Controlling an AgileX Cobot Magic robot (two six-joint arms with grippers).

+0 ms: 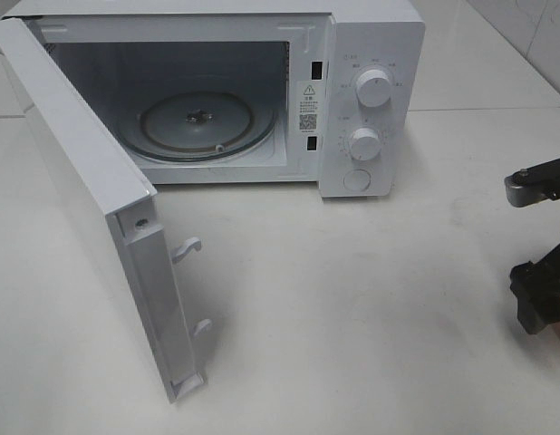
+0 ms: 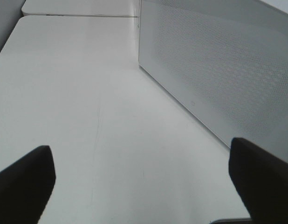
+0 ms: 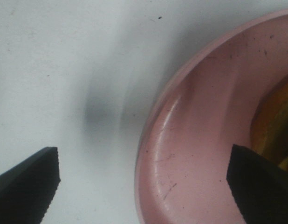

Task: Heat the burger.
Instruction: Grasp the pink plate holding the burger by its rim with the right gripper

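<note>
Right wrist view: right gripper (image 3: 144, 150), jaws wide astride plate (image 3: 190, 154) rim, apparently to carry burger (image 3: 274, 123) into microwave (image 1: 375, 41); left gripper (image 2: 140, 147) wide, empty.

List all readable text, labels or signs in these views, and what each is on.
Nothing is legible enough to quote.
Sticker on the microwave door frame: warning triangle, print too small.
QR code below it: no words.
Marks around upper knob and lower knob: blurred.
Wrist views: none.
</note>
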